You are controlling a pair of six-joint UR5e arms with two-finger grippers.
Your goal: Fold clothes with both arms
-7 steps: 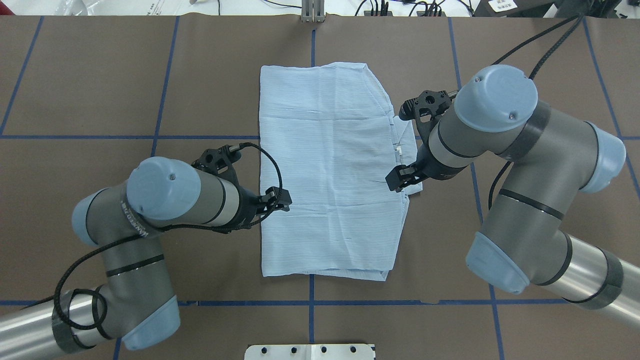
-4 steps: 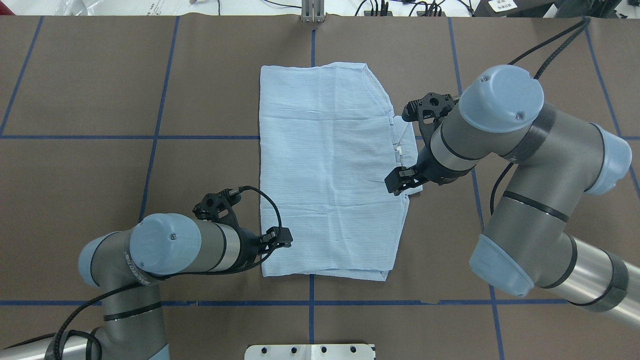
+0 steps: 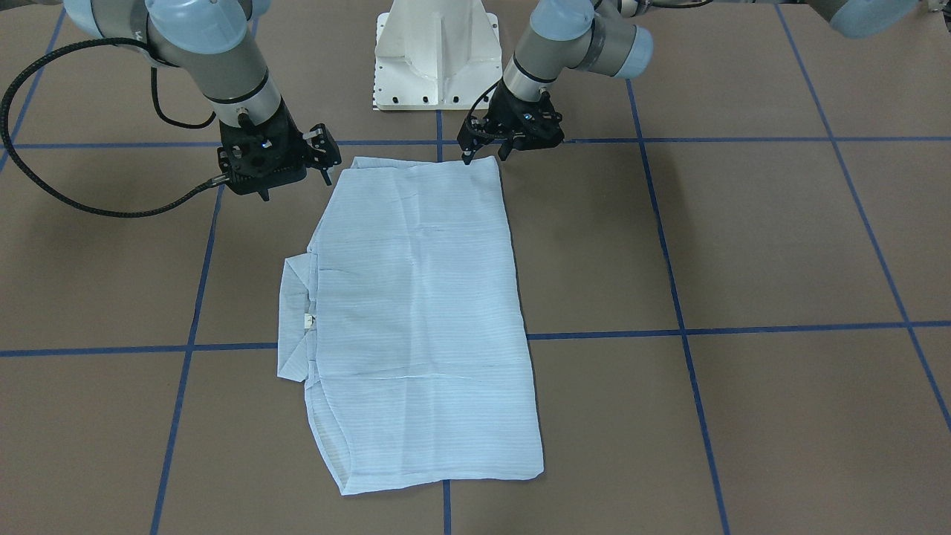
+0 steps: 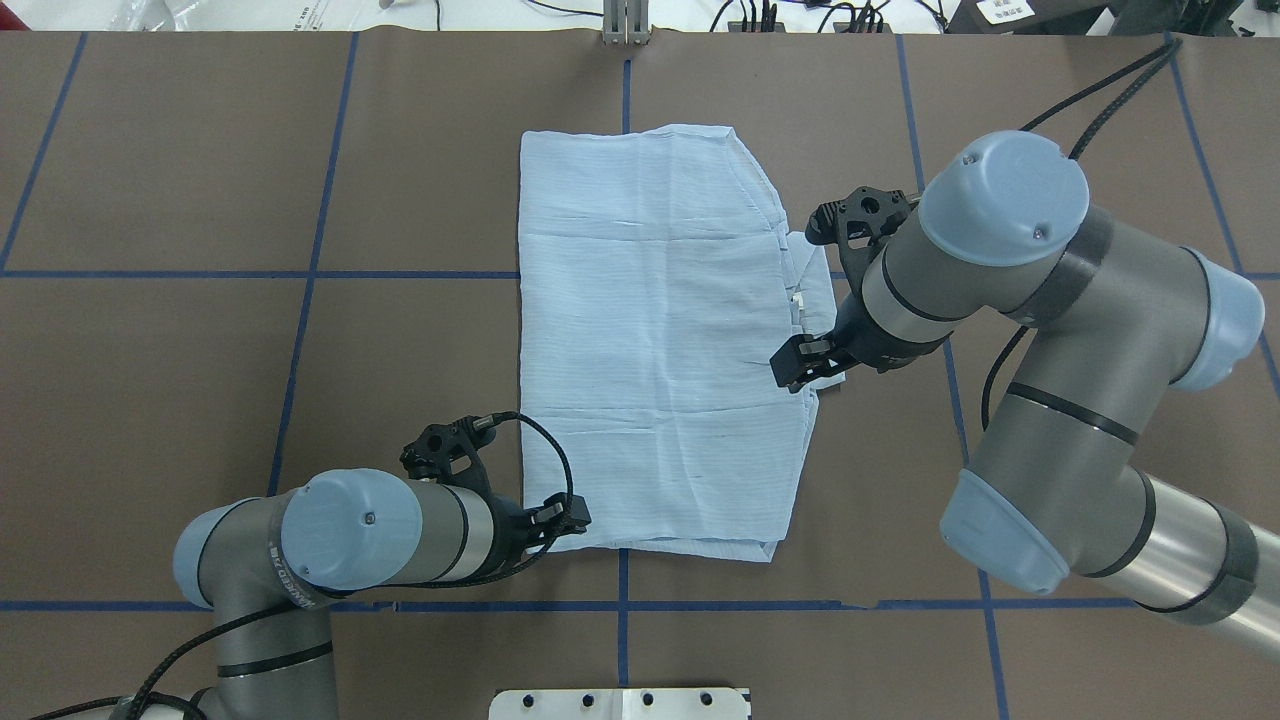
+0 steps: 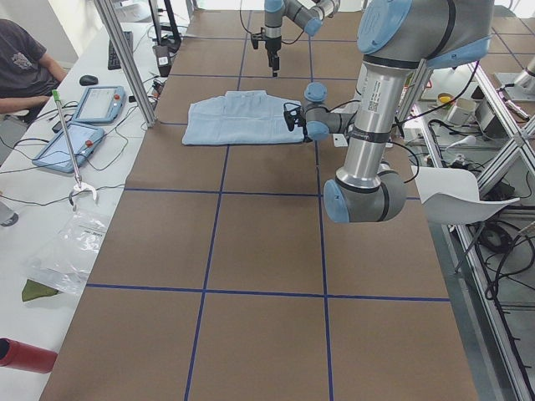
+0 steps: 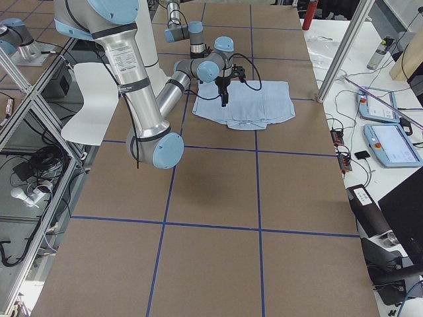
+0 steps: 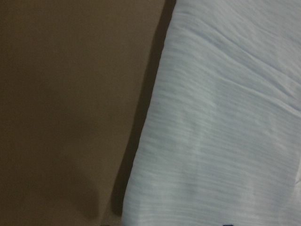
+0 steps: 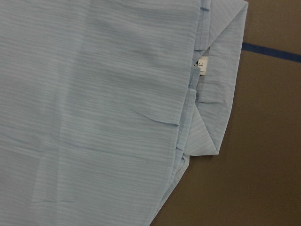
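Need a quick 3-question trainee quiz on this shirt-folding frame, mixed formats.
1. True or false: the collar of the shirt sticks out toward the robot's left.
2. The left gripper sits at the shirt's: A) far edge B) near-left corner C) collar.
3. Which gripper hangs by the collar-side edge?
Key: 1 false; 2 B; 3 the right gripper.

A folded shirt [image 4: 650, 340] lies flat on the brown table [image 4: 200, 150].
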